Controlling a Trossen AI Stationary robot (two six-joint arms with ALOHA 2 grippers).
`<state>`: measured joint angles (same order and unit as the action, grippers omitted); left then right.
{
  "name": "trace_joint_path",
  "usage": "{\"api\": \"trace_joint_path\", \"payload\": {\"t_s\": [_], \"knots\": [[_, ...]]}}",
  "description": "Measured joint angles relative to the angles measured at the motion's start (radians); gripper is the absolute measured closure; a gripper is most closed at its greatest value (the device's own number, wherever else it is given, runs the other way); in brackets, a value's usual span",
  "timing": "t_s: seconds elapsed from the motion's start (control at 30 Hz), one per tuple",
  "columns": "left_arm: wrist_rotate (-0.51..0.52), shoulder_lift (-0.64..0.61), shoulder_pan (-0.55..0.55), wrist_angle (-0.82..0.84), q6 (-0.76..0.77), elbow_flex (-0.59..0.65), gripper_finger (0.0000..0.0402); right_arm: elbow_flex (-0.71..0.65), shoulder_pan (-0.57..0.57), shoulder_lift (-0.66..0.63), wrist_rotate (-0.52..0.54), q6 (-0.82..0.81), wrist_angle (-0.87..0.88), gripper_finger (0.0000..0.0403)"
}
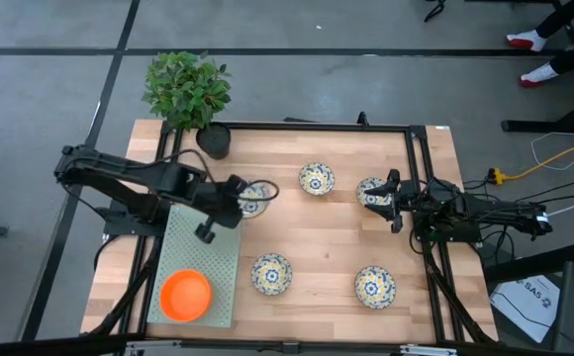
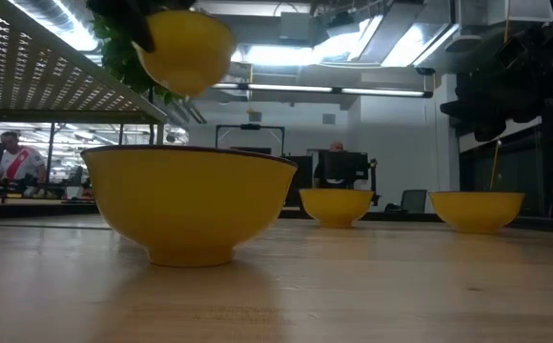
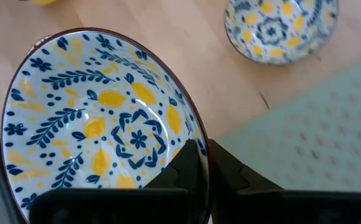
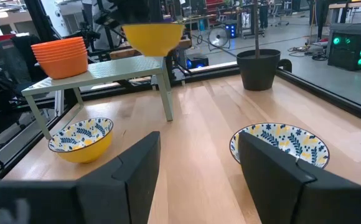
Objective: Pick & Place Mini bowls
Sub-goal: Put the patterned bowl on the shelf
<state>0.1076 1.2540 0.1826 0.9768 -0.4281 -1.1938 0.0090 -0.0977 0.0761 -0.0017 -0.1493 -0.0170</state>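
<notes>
My left gripper is shut on a white mini bowl with a blue-and-yellow floral pattern, holding it in the air beside the pale green perforated shelf. The low view shows its yellow underside high above the table. A stack of orange mini bowls stands on the shelf. More patterned mini bowls rest on their bases on the table. My right gripper waits open and level at the right, over another patterned bowl. My left gripper holds the patterned bowl by its rim, with one finger inside the bowl and the other outside. The fingers slant down from the table's left side. The bowl is lifted clear of the table, its mouth facing up.
A black plant pot with a leafy plant stands at the far left corner. The shelf stands on legs above the table. Bare wood lies in the middle of the table. People show in the room beyond.
</notes>
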Motion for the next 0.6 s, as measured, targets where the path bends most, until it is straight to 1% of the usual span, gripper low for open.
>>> {"api": "trace_joint_path", "payload": {"t_s": [0.13,0.27,0.4,0.6], "knots": [[0.025,-0.048,0.073,0.089,0.04,0.0,0.0394,0.0,0.0,0.0,0.0,0.0,0.0,0.0188],[0.058,-0.097,0.166,0.192,0.124,0.0,0.0394,0.0,0.0,0.0,0.0,0.0,0.0,0.0188],[0.089,-0.138,0.264,0.275,0.26,0.0,0.0394,0.0,0.0,0.0,0.0,0.0,0.0,0.0188],[0.126,-0.173,0.411,0.367,0.51,0.0,0.0394,0.0,0.0,0.0,0.0,0.0,0.0,0.0188]]}}
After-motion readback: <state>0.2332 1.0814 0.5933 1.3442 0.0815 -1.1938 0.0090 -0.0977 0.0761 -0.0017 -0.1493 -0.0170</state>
